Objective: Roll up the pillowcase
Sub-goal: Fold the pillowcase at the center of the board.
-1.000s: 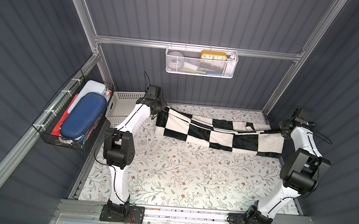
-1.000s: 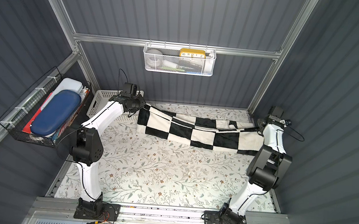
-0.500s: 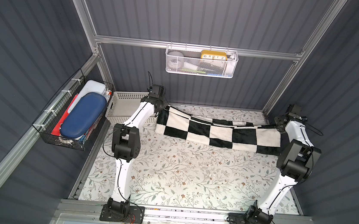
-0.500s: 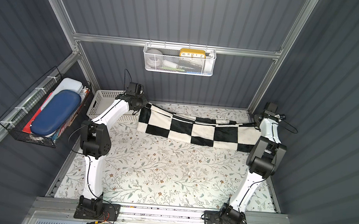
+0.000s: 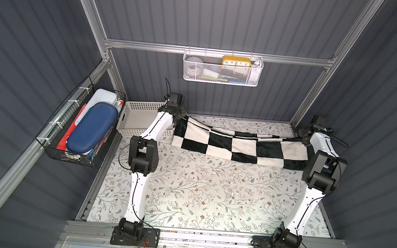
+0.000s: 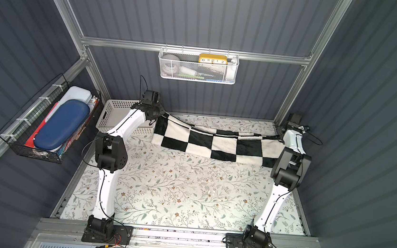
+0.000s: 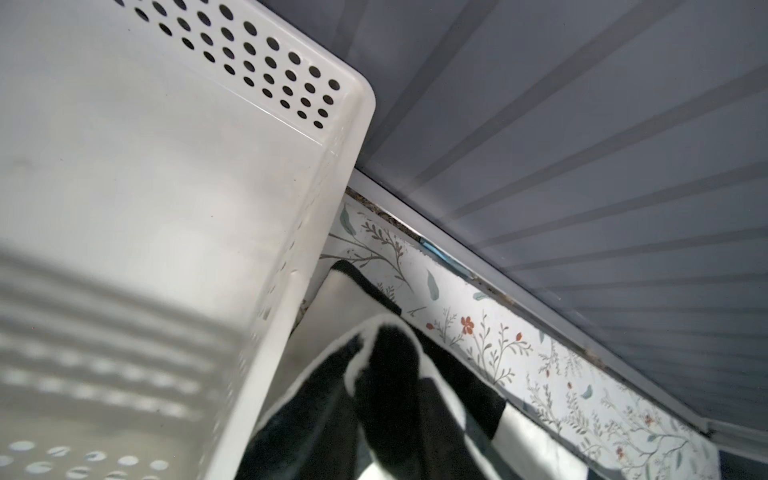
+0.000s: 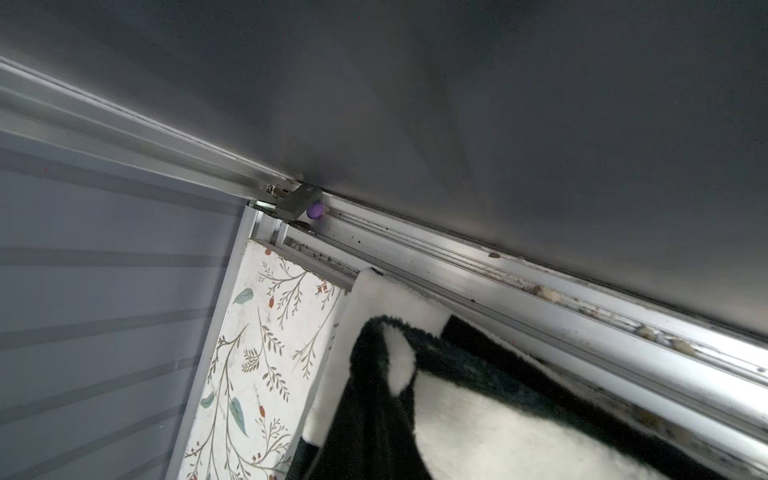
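**Cover** (image 5: 210, 193): floral print, flat over the whole table; mostly bare on the near side.

**Pillowcase** (image 5: 240, 146): black-and-white checks, plush. Laid as a long band across the far end of the table, from just beside the basket to the right arm. Far edge gathered into narrow folds, near edge draped onto the cover. Not yet rolled, by the look of it.
- Handling, as judged: soft, limp, light, with no stiffness to hold a shape. Thick pile likely to cling to itself rather than slip. Bulky once wound. Not fragile.
- Hold, as judged: best taken at the two ends of one long edge, one claw to each, so the roll turns evenly and the middle does not sag or skew.

**Basket** (image 5: 139, 114): white, perforated, in the far left corner, partly under the left arm. Empty in the left wrist view.

**Left claw** (image 5: 181, 121): at the band's left end, beside the basket. Fingers hidden in every view, only a pinched peak of cloth showing below the wrist camera. Opening impossible to tell.

**Right claw** (image 5: 303, 139): at the band's right end, by the far right corner. Same peak of cloth, same hidden fingers. Opening impossible to tell.
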`<state>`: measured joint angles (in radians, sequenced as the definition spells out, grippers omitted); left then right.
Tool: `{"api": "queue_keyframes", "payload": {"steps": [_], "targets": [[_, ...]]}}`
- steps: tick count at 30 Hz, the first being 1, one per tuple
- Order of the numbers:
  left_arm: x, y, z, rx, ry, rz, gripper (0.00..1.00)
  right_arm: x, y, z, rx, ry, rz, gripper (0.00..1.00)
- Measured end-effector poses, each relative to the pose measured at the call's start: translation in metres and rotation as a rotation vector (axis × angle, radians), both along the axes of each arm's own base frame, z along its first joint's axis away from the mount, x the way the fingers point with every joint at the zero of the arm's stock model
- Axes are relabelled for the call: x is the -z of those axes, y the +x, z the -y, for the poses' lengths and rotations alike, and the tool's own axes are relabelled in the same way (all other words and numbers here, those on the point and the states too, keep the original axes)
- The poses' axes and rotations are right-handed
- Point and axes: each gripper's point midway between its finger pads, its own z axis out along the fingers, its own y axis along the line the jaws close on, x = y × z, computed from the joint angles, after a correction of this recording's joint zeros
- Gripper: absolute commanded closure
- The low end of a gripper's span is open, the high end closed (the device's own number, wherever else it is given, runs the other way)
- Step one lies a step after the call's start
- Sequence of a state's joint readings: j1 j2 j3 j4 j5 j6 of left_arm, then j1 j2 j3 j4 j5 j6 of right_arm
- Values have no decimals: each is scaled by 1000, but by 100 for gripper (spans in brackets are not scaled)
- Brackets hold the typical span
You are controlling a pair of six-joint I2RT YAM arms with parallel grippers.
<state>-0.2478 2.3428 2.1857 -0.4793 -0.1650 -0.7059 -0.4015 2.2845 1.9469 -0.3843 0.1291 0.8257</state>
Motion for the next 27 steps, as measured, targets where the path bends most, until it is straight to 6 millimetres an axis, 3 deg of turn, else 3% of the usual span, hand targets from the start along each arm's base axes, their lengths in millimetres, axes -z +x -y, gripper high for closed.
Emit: {"api": "queue_keyframes", "payload": {"steps": [1,4,10,12,14,15,16,18,19,23,27], "targets": [[0,2,0,1,-1,9,8,1,1,0,-2,-2,3,51],[-2,7,1,2,-5,33,1,1,5,0,-9,-4,17,45],[-18,17,5,10,-23,104,3,-2,11,-4,-31,8,43,41],[-22,16,8,23,-18,116,5,-3,11,-7,-48,16,52,47],[-24,9,15,46,-5,120,14,-4,7,-15,-82,29,63,72],[-25,2,22,67,4,118,25,-3,4,-21,-96,46,70,92],[-24,-6,30,92,16,113,41,-4,0,-30,-116,70,79,100],[-23,-25,51,152,38,108,91,-5,-8,-46,-151,103,98,100],[-21,-36,63,188,45,104,100,-6,-12,-56,-178,120,105,100],[-9,-72,105,317,41,74,100,-8,-14,-109,-311,176,124,100],[26,-95,114,386,10,-7,100,-7,-8,-171,-465,236,115,100]]}}
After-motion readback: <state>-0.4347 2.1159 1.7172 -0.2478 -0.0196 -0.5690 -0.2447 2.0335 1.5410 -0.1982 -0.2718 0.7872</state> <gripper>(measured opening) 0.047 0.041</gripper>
